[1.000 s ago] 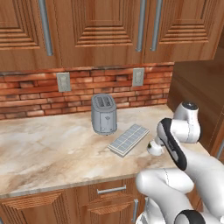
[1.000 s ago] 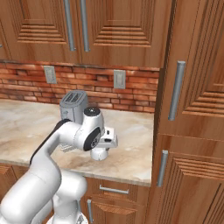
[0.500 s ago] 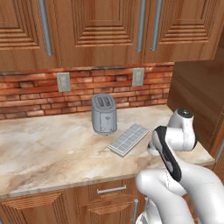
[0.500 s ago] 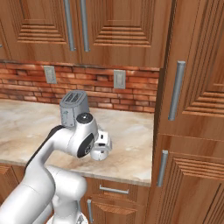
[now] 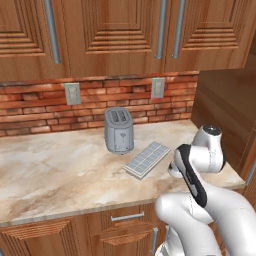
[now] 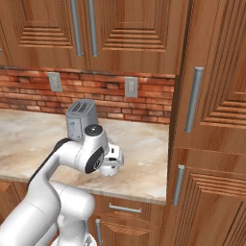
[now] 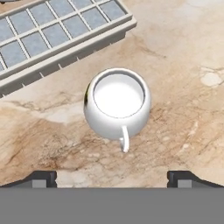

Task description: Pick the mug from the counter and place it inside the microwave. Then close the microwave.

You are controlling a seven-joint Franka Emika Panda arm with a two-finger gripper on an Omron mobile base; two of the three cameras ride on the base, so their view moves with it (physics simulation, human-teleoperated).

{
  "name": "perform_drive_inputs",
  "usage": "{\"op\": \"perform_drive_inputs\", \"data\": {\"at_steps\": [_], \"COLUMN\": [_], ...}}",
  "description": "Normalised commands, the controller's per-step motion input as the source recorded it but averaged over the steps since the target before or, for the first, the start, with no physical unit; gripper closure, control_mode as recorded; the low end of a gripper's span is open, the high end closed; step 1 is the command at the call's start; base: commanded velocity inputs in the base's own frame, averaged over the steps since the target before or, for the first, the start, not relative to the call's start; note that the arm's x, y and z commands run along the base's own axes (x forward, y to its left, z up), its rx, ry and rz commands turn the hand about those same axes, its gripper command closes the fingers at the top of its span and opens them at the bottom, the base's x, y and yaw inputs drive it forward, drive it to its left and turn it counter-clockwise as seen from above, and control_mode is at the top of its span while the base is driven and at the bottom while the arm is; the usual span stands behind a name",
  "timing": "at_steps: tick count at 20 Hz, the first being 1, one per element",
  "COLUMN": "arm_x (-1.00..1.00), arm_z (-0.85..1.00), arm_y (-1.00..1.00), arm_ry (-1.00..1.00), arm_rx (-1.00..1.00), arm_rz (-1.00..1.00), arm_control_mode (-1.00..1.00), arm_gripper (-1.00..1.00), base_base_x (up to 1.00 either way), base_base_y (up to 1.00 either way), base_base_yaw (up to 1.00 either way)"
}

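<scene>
White and squat, the mug (image 7: 118,103) stands upright on the marbled counter (image 7: 183,65), seen from above in the hand view with its pale inside showing and its small handle pointing toward the bottom of that picture. The gripper (image 7: 111,178) hangs over it with its two dark fingertips (image 7: 41,178) spread wide, one at each lower corner of the hand view, both clear of the mug and touching nothing. A flat grey tray (image 7: 57,37) with a grid of square cells lies just beside the mug, toward the top left of the hand view, with a narrow strip of counter between them.

From the left base view the same tray (image 5: 148,159) lies at an angle on the counter (image 5: 55,175), near a grey toaster (image 5: 118,131) that stands upright toward the brick wall (image 5: 35,110). The arm's wrist bends down over the counter's right end, next to the tall wooden cabinet (image 5: 225,110), and partly hides the mug there. In the right base view the toaster (image 6: 80,118) stands behind the arm, and the hand points down at the counter (image 6: 144,163) near its front edge.
</scene>
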Motion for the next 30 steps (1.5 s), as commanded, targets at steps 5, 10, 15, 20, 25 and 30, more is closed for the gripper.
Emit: {"op": "perform_drive_inputs", "data": {"at_steps": [5,10,15,20,25,30], "arm_x": [0.0,0.02,0.08,0.29,0.2,0.03], "arm_z": [0.0,0.0,-0.05,-0.13,-0.12,-0.2], "arm_y": [-0.17,-0.01,0.02,0.0,0.0,0.0], "arm_ry": [0.0,0.0,0.0,0.0,0.0,0.02], "arm_rx": [0.0,0.0,0.0,0.0,0.0,0.0], "arm_rz": [0.0,0.0,0.0,0.0,0.0,0.0], "arm_control_mode": [-1.0,-1.0,-1.0,-1.0,-1.0,-1.0], "arm_gripper": [-1.0,-1.0,-1.0,-1.0,-1.0,-1.0], "base_base_x": [0.0,0.0,0.0,0.0,0.0,0.0], "base_base_y": [0.0,0.0,0.0,0.0,0.0,0.0], "base_base_yaw": [0.0,0.0,0.0,0.0,0.0,0.0]}}
